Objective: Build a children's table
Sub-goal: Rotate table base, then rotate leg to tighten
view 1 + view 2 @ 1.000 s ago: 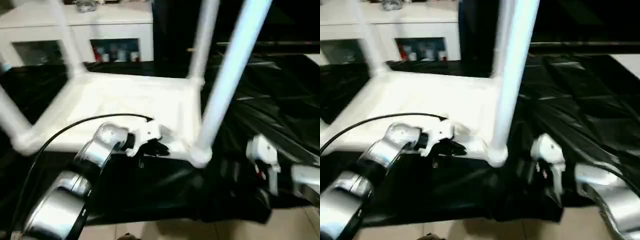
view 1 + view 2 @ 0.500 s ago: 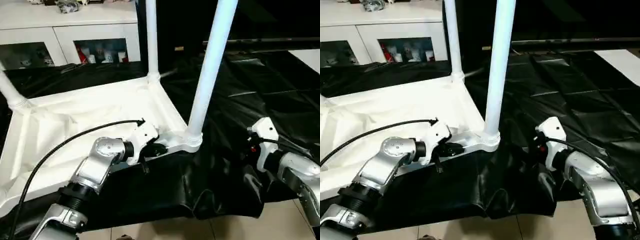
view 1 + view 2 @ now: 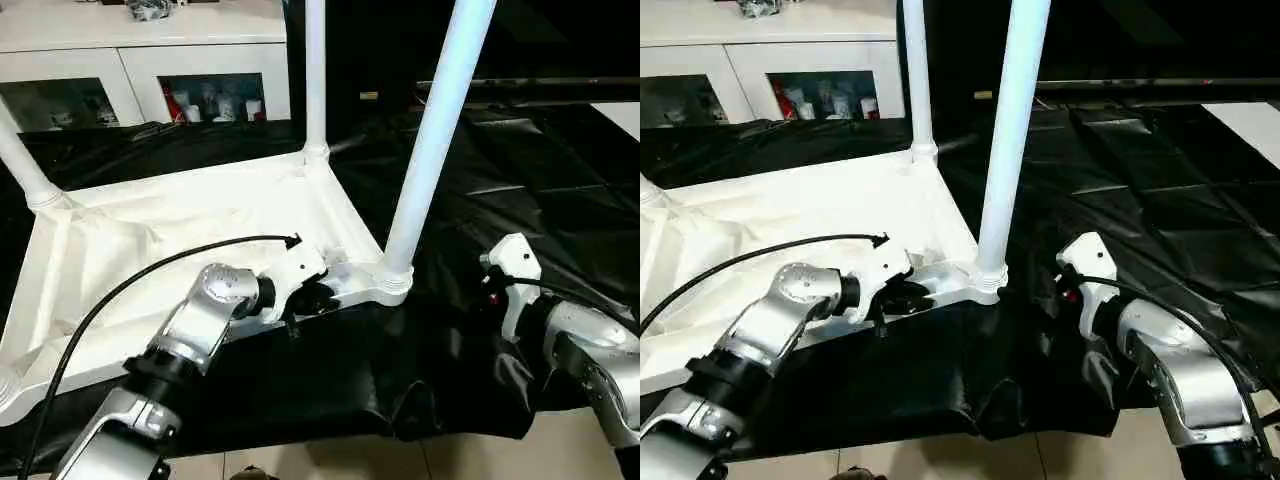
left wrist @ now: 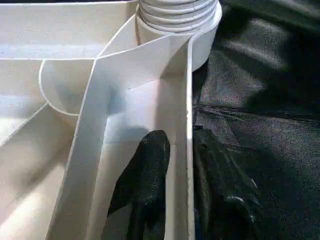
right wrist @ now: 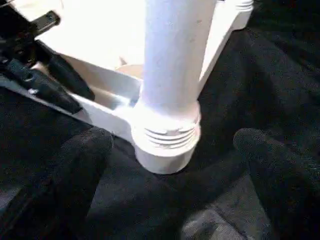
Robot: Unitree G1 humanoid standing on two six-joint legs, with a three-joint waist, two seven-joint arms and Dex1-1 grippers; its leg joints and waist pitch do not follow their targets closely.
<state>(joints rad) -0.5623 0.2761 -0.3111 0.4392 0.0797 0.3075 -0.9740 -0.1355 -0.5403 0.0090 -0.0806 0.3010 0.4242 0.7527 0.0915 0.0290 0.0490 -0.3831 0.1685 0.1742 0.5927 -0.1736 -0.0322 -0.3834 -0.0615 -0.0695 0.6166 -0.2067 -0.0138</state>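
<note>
The children's table (image 3: pixel 150 230) lies upside down on a black sheet, with white legs standing up from its corner sockets. The nearest leg (image 3: pixel 430 150) rises from the front right corner, another leg (image 3: pixel 316 80) from the far corner, and a third leg (image 3: pixel 20 165) at the left. My left gripper (image 3: pixel 320 298) straddles the front rim just left of that corner. In the left wrist view, the left gripper (image 4: pixel 182 140) has its outer finger (image 4: pixel 215 185) against the rim, the inner finger (image 4: pixel 145 185) slightly off it. My right gripper (image 5: pixel 170 145) stands wide open beside the leg's socket (image 5: pixel 167 140), touching nothing.
The black sheet (image 3: pixel 520 180) covers the work surface and bunches up at the front edge. Behind it stands a white cabinet (image 3: pixel 150 60) with glass-fronted shelves. Pale floor tiles (image 3: pixel 560 450) lie in front. A black cable (image 3: pixel 120 290) arcs over my left forearm.
The whole picture has shifted and steadied as the camera moved. My left gripper stays at the rim by the corner. My right gripper stays open beside the nearest leg.
</note>
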